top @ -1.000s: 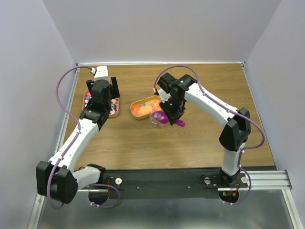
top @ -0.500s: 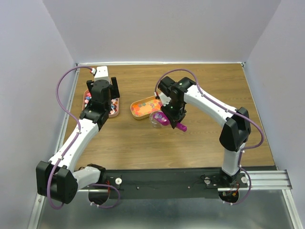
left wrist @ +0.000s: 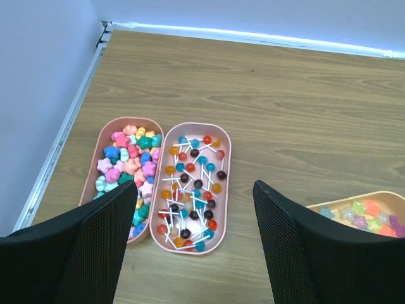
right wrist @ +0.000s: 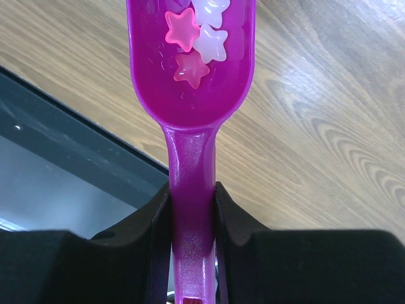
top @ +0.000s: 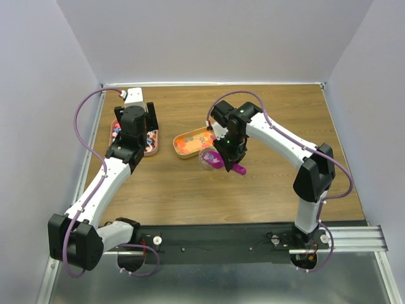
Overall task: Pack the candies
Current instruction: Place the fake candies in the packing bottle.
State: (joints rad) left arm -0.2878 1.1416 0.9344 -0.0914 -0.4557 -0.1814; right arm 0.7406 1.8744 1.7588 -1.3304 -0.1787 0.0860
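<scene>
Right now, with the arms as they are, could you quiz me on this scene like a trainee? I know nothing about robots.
1. True or false: the left gripper is gripping something.
2. What shape are the candies lying in the magenta scoop? A) stars B) balls on sticks C) cubes
3. Fill the blank: the right gripper is shut on the scoop's ____.

Key: 1. False, its fingers stand apart and hold nothing. 2. A. 3. handle.
</scene>
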